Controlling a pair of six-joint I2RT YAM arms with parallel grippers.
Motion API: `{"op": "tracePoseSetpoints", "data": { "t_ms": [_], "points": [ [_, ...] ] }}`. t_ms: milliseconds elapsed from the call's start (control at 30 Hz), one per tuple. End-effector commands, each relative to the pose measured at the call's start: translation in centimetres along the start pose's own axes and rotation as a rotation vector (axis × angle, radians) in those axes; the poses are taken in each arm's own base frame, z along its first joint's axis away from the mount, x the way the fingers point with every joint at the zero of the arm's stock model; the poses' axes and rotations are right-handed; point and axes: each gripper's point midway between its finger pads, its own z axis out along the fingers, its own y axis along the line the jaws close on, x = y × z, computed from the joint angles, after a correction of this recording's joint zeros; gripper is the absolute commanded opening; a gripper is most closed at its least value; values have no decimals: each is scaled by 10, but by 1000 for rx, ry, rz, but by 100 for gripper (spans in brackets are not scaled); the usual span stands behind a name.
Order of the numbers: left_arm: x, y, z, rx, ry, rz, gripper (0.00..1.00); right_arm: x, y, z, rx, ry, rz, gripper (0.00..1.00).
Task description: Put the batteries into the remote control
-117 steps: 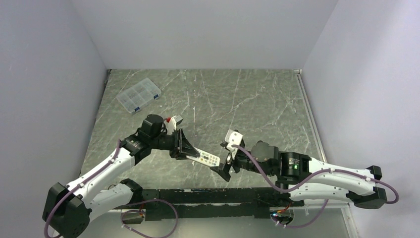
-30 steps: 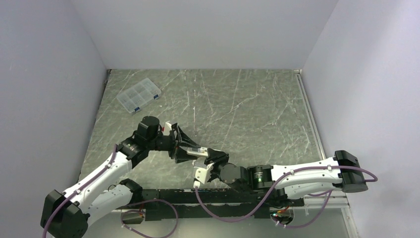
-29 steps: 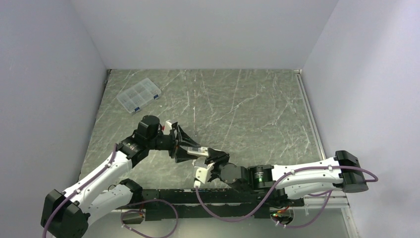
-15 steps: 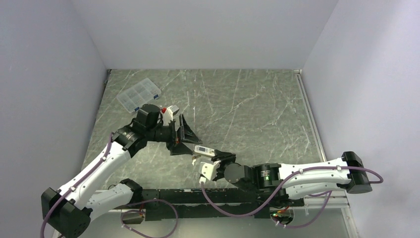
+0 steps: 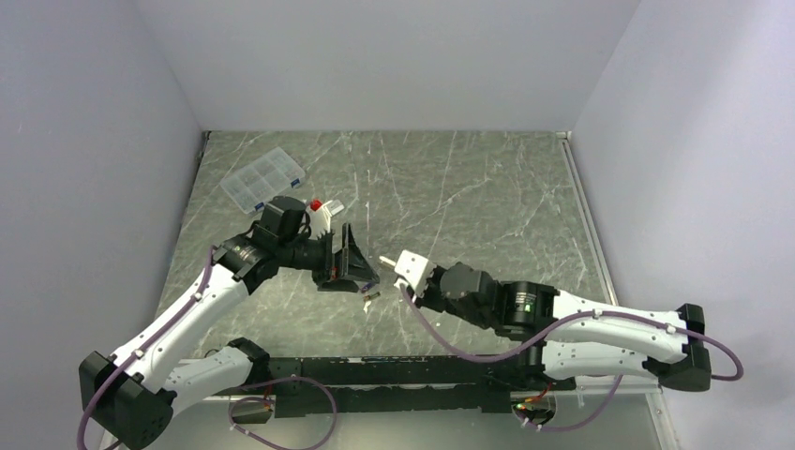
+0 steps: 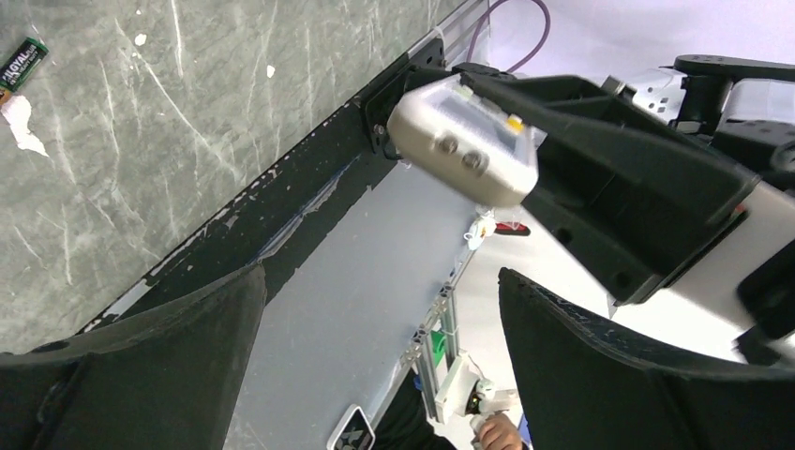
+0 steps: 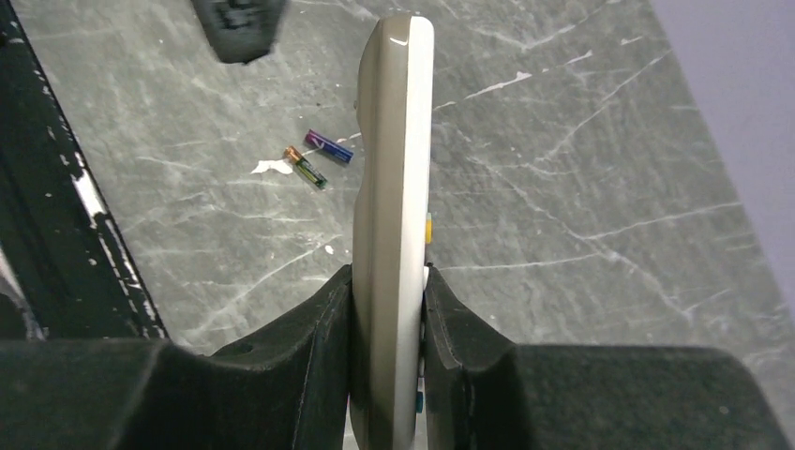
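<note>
The white remote control point(image 7: 394, 187) stands edge-on between the fingers of my right gripper point(image 7: 387, 277), which is shut on its lower part. In the left wrist view the remote control point(image 6: 464, 150) hangs in the air in those black fingers point(image 6: 619, 202). My left gripper point(image 6: 380, 356) is wide open with nothing in it, just left of the remote point(image 5: 385, 261). Two batteries lie on the table below: a purple one point(image 7: 328, 147) and a green one point(image 7: 307, 166). They show as a dark speck point(image 5: 371, 296) in the top view.
A white scrap point(image 7: 272, 167) lies beside the batteries. A clear compartmented box point(image 5: 263, 180) sits at the back left. The black rail point(image 5: 403, 370) runs along the table's near edge. Grey walls close the table on three sides.
My left gripper has opened and let go of the remote. My right arm has moved down a little and closed its gripper on the remote.
</note>
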Motion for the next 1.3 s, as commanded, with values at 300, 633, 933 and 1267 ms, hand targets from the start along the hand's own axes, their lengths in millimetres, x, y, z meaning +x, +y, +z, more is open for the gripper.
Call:
{"op": "tracePoseSetpoints", "data": {
  "t_ms": [300,633,933,1267],
  "points": [
    [-8,-17,-30,27,-186,325,99,-33,12,-14,-317,-72,309,0],
    [2,-11,-22,51,-95,360,100,-55,31,-23,-597,-81,437,0],
    [7,-25,-25,133,-81,420,100,-71,40,-28,-837,-101,574,0],
    [18,-33,-25,217,-35,428,92,-84,34,-22,-997,-131,720,0]
  ]
}}
